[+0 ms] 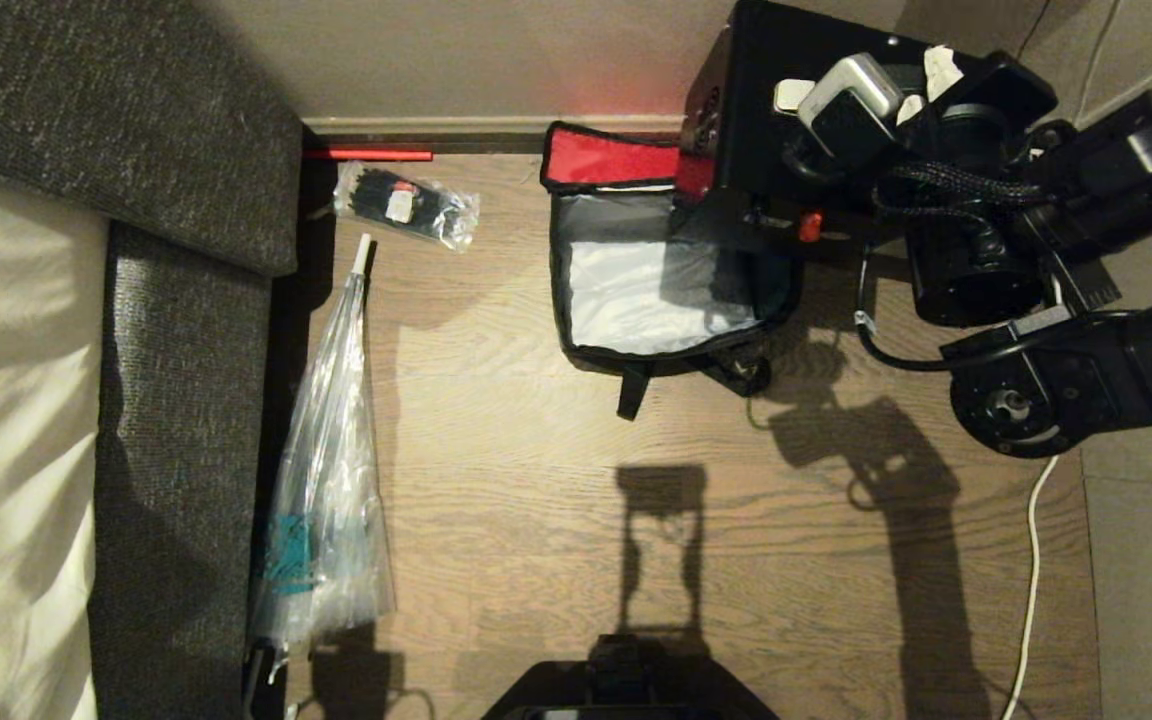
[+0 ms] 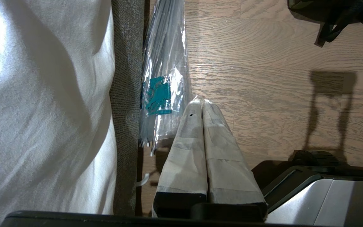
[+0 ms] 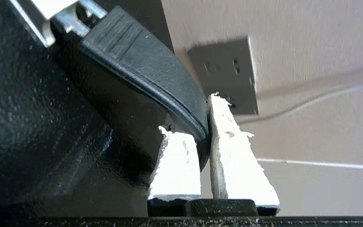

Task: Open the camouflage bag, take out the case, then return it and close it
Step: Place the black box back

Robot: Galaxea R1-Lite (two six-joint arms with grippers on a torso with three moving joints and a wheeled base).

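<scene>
wood floor [image 1: 556, 520] | camouflage bag [image 1: 656, 290] open, silvery lining | black case [image 1: 746, 110] lifted, right fingers [image 3: 228, 142] clamping handle

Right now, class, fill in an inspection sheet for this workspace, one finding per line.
Surface: wooden floor, bare in the middle.
Job's things: camouflage bag open, silvery lining showing, red lid folded back; case lifted above it.
Clutter: packet of black ties; clear plastic umbrella by the sofa.
Grippers: right gripper shut on the case's handle; left gripper shut, empty, raised near the sofa.
Cables: white cable on the floor.
Surroundings: wall socket.
</scene>
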